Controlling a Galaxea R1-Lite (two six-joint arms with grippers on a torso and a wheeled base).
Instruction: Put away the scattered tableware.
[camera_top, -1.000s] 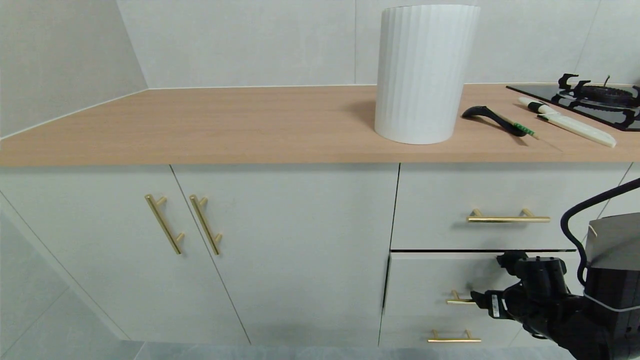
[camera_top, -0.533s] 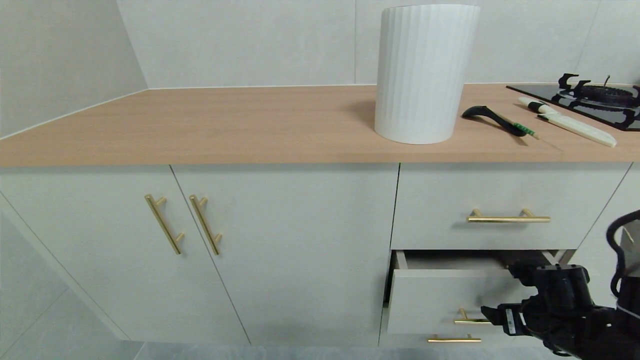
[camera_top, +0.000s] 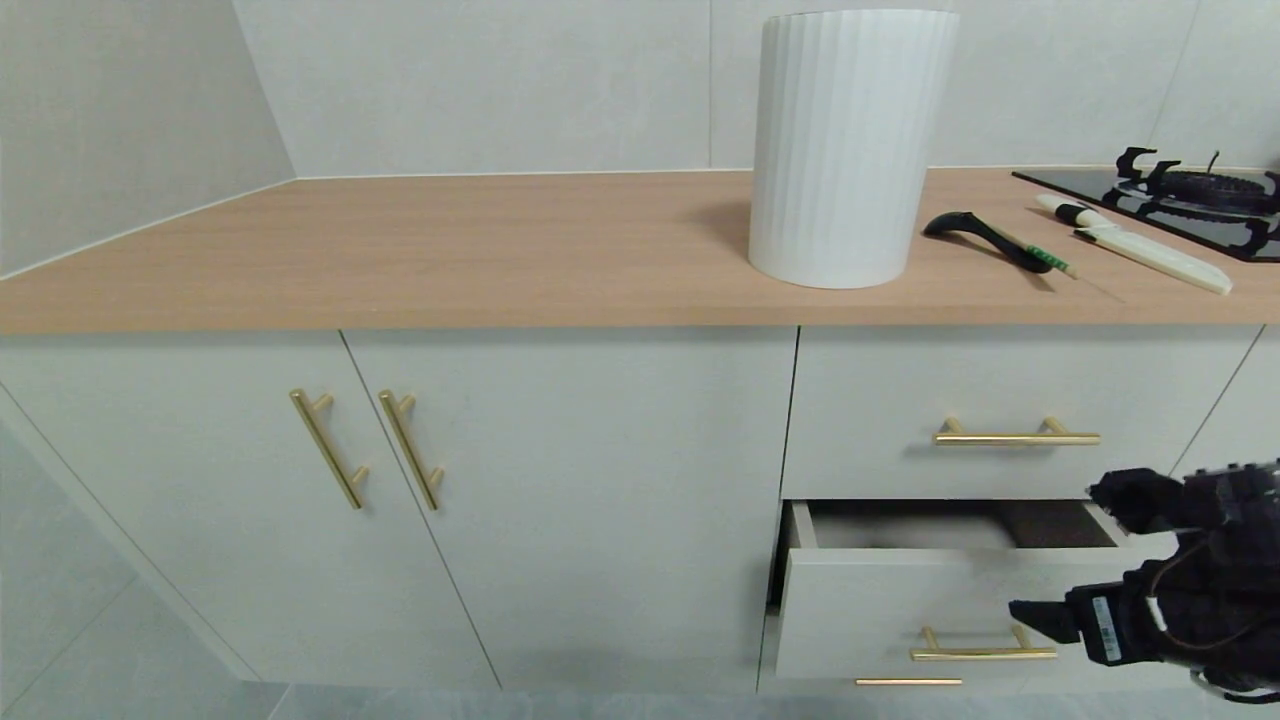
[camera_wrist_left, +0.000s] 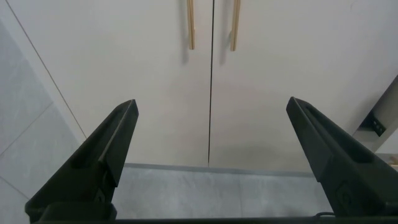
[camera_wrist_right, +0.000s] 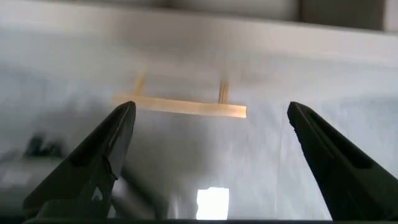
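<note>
On the wooden counter lie a black ladle (camera_top: 985, 238), a green-handled utensil (camera_top: 1050, 262) and a white knife (camera_top: 1145, 248), to the right of a tall white ribbed container (camera_top: 845, 150). Below them the middle drawer (camera_top: 900, 600) stands pulled out, its gold handle (camera_top: 983, 652) free. My right gripper (camera_top: 1058, 552) is open just right of the drawer front, holding nothing. In the right wrist view the gripper (camera_wrist_right: 209, 124) faces the gold handle (camera_wrist_right: 180, 107) from a short way off. My left gripper (camera_wrist_left: 211, 106) is open, low before the cabinet doors.
A gas hob (camera_top: 1190, 195) sits at the counter's far right. Two cabinet doors with gold handles (camera_top: 365, 450) are at the left, also seen as cabinet door handles (camera_wrist_left: 211, 25). The top drawer (camera_top: 1015, 415) is closed. A grey tiled floor (camera_wrist_left: 205, 193) lies below.
The middle drawer has slid out from closed to open. My right gripper has moved up and away from the handle.
</note>
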